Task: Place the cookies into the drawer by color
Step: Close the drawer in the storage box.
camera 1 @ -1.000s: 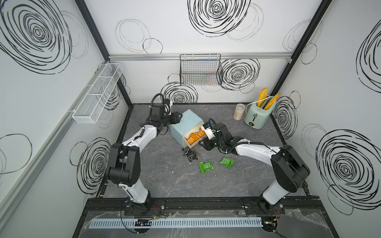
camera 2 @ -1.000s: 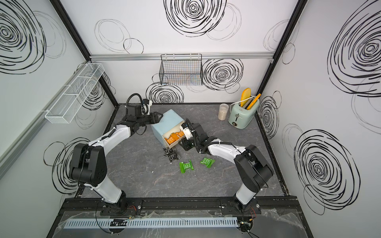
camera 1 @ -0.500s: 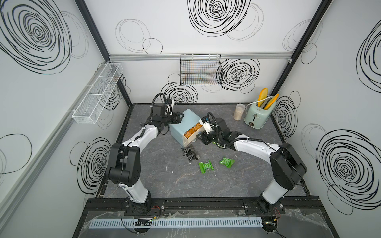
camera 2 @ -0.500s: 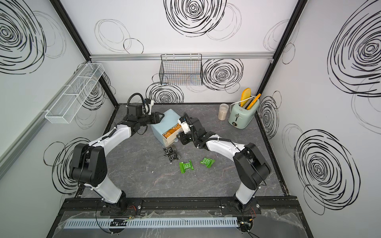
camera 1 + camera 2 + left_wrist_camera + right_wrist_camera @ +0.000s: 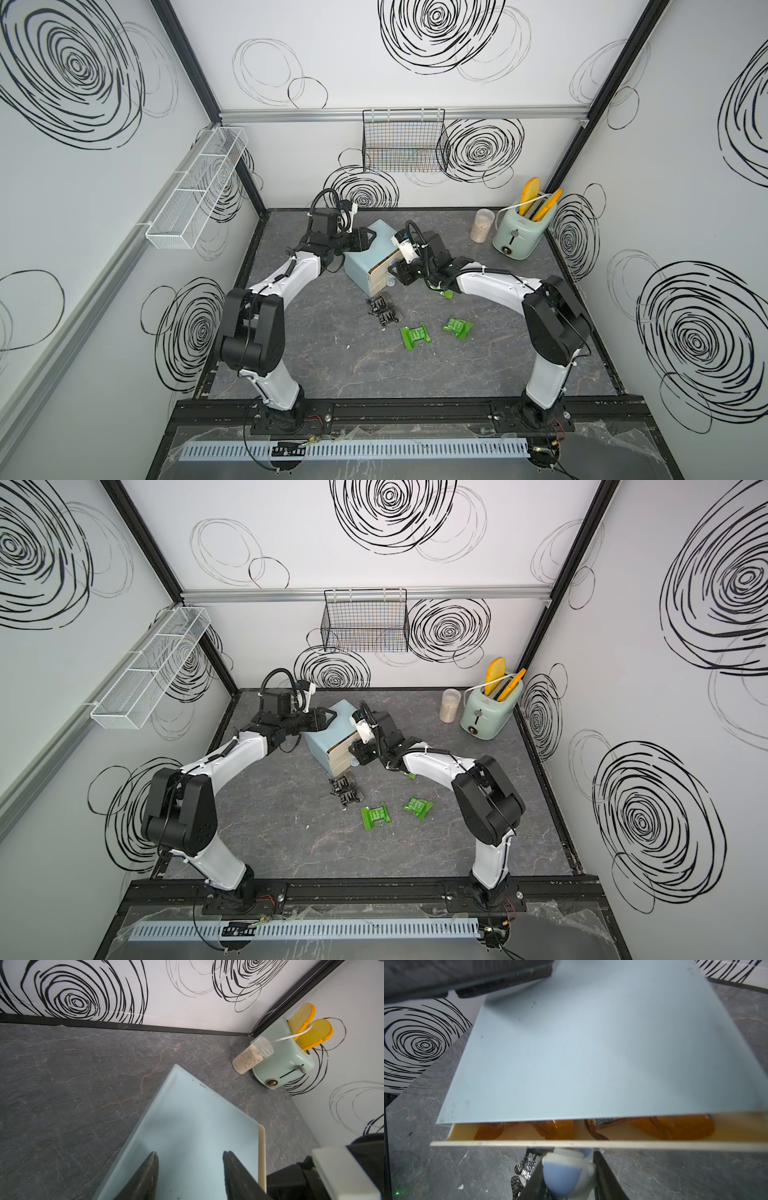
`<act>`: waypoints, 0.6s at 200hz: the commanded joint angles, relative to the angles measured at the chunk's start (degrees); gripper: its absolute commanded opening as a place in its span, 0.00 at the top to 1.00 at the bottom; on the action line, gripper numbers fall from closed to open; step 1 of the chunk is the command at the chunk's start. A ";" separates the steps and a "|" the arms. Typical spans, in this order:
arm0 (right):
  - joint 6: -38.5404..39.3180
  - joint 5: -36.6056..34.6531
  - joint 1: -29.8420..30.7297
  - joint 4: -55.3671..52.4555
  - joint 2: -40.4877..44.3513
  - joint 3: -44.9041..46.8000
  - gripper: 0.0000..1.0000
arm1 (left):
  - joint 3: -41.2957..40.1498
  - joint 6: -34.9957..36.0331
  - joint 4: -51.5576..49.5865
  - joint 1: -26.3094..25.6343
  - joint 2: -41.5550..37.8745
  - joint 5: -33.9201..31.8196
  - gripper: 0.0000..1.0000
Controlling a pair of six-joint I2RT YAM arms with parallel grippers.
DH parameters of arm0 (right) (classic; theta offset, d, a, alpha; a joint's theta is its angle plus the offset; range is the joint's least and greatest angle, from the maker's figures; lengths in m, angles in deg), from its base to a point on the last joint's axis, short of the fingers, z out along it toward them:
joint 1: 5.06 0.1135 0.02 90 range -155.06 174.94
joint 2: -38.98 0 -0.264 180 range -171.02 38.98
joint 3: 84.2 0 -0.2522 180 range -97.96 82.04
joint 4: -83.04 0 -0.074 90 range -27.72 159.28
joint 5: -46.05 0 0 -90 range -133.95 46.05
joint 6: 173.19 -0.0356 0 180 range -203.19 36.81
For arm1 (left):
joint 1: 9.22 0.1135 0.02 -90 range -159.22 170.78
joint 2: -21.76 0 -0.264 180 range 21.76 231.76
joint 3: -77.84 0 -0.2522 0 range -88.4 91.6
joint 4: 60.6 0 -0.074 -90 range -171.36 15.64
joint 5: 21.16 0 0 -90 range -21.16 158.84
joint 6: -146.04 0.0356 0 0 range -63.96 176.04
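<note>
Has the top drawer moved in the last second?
Yes. The top drawer has slid back into the blue cabinet, nearly shut, right gripper on its knob; only a sliver of orange cookies shows.

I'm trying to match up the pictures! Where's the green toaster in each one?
A top view: toaster in the back right corner, beside the jar.
A top view: same corner.
Left wrist: past the cabinet, by the jar, toaster.
Right wrist: not in it.
Shared landmark: the pale-blue cabinet.
</note>
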State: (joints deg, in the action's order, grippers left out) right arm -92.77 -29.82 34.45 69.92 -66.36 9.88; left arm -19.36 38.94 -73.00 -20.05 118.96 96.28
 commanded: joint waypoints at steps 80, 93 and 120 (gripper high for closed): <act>-0.15 0.01 -0.35 1.03 -2.94 -4.53 0.48 | 0.66 0.65 -2.73 -0.63 1.85 0.53 0.44; -0.11 0.19 -0.46 1.02 -2.94 -4.63 0.45 | 0.71 0.51 -2.71 -0.63 1.68 0.51 0.43; -0.05 0.26 -0.70 1.81 -1.07 -2.96 0.38 | 2.04 0.63 -3.60 -0.68 0.28 -0.38 0.38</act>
State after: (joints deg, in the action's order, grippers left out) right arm -93.23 -29.58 34.23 69.68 -68.81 7.45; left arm -18.71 38.96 -73.39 -20.40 119.23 96.70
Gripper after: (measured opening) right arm 0.594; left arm 0.605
